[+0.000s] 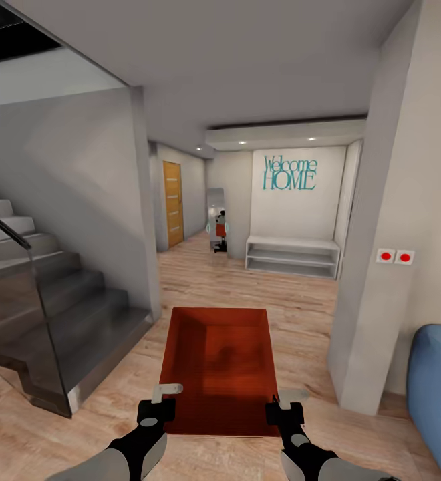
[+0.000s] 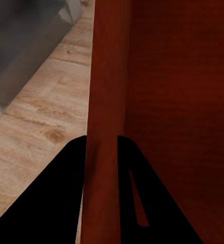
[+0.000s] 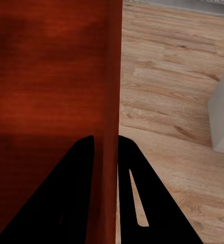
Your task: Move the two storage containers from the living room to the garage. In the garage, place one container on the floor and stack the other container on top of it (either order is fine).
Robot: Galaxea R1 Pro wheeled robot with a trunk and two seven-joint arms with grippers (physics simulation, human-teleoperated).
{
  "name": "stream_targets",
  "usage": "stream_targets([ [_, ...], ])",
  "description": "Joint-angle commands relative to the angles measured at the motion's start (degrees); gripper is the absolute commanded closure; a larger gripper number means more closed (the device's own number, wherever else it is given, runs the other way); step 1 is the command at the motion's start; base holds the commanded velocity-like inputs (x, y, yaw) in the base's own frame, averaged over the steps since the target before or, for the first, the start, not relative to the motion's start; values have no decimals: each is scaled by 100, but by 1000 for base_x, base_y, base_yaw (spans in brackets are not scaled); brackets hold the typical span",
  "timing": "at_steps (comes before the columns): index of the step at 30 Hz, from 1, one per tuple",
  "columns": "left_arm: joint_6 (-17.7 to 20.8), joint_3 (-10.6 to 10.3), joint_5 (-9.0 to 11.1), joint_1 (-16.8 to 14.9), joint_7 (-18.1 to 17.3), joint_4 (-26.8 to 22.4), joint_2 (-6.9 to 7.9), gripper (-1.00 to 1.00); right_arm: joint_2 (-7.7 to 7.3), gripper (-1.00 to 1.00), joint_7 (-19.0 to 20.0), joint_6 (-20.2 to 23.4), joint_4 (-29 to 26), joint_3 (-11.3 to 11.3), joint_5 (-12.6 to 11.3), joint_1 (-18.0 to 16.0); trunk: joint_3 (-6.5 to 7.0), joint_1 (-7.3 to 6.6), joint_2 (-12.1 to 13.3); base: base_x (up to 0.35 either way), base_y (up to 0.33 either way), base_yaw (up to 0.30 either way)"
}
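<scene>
Left gripper (image 1: 159, 401) clamped on left wall of storage container (image 1: 219, 364), one finger each side of thin wall. Right gripper (image 1: 282, 405) clamped same way on right wall. Red-orange open-top box held level in front of robot, above light wood plank floor (image 1: 294, 314). Staircase (image 1: 53, 314) at left, blue sofa (image 1: 437, 387) at right edge. White bench (image 1: 292, 256) under teal "Welcome HOME" lettering (image 1: 290, 174) far ahead.
</scene>
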Motion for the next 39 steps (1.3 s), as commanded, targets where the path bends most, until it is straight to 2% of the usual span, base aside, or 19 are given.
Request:
stream_targets([
  [1, -36, 333, -48, -12, 97, -14, 0, 100, 1, 100, -2, 0, 8, -51, -28, 0, -9, 4, -7, 325, 0, 0],
  [39, -36, 332, -48, -12, 85, -14, 3, 100, -7, 100, -2, 0, 8, -51, -28, -3, -9, 4, -7, 325, 0, 0],
])
